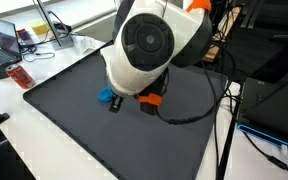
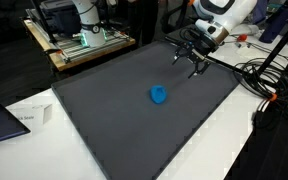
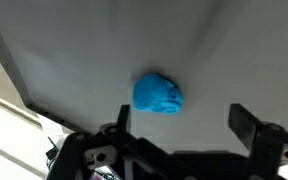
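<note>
Far left in an exterior view, a laptop sits on the white table [image 2: 234,148], off the work area. Next comes a dark mat [image 2: 104,115] that covers most of the table, likely there as a plain, non-slip surface. A blue lump [image 2: 158,95] sits about mid-mat, alone, with nothing touching it. It looks soft and crumpled, but what it is exactly cannot be told.

In the wrist view the blue lump [image 3: 158,93] lies ahead of the fingers, roughly centred between them, which suggests the camera is lined up on it.

Right of the lump, the end effector [image 2: 192,57] hangs over the mat, near the lump but clearly apart. Its fingers are spread wide, hold nothing and point down, probably so they can straddle something from above. Far right, cables [image 2: 269,85] trail along the table edge, off the mat. In an exterior view the arm [image 1: 149,45] blocks part of the scene.
</note>
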You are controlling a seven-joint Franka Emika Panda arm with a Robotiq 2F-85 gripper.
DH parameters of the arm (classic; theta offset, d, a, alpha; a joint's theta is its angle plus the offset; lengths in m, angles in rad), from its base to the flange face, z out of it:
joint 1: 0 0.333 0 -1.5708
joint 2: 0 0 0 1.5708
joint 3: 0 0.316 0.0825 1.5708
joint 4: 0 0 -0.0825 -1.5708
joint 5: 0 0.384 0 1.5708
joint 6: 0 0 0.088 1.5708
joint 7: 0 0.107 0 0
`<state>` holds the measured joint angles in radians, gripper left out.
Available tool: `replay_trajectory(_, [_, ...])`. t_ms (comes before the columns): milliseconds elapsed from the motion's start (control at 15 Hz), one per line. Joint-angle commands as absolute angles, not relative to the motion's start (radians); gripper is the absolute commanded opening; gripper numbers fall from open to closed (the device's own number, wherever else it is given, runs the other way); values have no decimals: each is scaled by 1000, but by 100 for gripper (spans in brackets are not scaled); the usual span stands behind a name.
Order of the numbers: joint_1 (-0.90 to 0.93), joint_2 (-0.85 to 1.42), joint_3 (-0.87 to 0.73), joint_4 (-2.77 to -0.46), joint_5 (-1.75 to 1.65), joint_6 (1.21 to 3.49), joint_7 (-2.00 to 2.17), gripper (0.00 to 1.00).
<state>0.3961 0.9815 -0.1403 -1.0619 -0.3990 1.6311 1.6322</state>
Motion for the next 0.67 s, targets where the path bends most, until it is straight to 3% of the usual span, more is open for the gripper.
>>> replay_trajectory(0, [400,1000,-150,-1045,-410,1664,1662,100])
replay_trajectory(600, [307,904,-108,-1033,-347,1670,1433,100])
